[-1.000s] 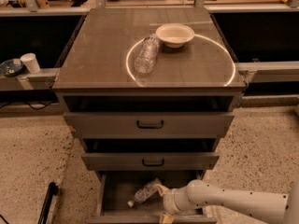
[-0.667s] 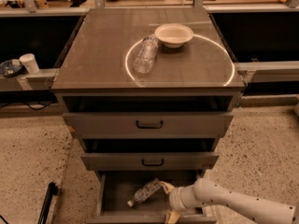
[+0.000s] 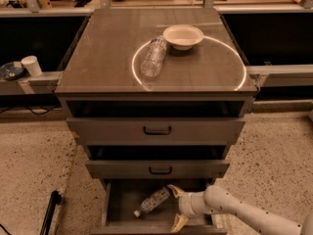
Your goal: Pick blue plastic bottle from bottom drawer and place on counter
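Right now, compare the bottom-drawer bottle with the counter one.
The blue plastic bottle lies in the bottom drawer, cap front-left; the counter bottle points its cap backward. The open pincer is beside the blue plastic bottle; a bowl beside the counter bottle. Both lie sideways, clear.

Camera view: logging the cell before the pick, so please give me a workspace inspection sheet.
Surface: counter glossy, ring-shaped light reflection.
Job's things: blue plastic bottle lies on its side in the open bottom drawer.
Clutter: second bottle and white bowl on counter.
Grippers: gripper open inside the drawer, by the bottle's base.
Cables: thin black item on floor left of cabinet, possibly a cable.
Surroundings: white cup on left ledge.
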Robot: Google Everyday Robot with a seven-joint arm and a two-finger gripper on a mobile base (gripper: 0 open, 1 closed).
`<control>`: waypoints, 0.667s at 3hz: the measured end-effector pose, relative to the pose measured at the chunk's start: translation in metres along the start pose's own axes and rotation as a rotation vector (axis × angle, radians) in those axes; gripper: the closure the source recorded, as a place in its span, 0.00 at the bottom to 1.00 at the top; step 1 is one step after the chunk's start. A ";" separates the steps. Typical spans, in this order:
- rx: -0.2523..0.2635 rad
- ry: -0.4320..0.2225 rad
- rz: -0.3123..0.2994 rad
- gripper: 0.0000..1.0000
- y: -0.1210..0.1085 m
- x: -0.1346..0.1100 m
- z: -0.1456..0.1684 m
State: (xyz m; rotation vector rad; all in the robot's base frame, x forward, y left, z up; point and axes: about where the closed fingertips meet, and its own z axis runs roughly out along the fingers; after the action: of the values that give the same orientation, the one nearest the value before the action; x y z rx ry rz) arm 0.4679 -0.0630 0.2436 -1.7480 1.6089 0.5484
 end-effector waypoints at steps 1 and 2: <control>0.017 0.015 0.002 0.04 -0.022 0.007 0.015; 0.028 0.019 0.020 0.06 -0.041 0.020 0.028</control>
State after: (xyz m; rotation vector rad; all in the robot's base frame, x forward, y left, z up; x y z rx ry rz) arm 0.5149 -0.0570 0.2185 -1.7232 1.6406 0.5182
